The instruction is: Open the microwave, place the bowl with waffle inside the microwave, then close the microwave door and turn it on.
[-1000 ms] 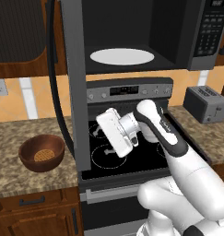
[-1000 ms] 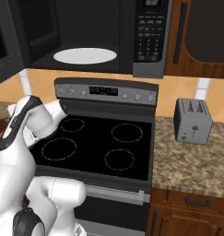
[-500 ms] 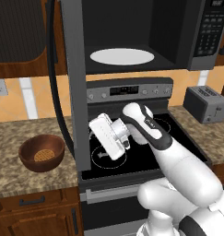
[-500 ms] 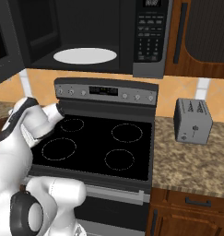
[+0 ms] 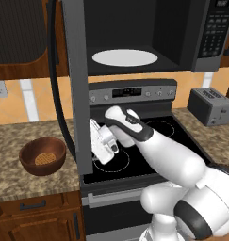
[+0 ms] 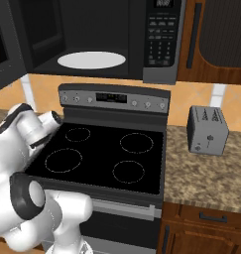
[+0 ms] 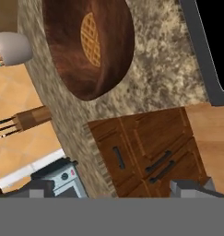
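A: How many bowls and waffles are there?
B: One bowl [image 5: 42, 156] on the counter [image 5: 21, 136] left of the stove [image 5: 149, 141], one waffle [image 5: 43, 158] inside it.
A: And the gripper [image 5: 94, 141]?
B: It hangs over the stove's left edge, jaws wide, holding nothing. One microwave [image 5: 134, 33], its door [image 5: 76, 84] open.

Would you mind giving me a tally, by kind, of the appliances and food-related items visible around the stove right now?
Microwave: 1
Stove: 1
Toaster: 1
Bowl: 1
Waffle: 1
Turntable plate: 1
Total: 6
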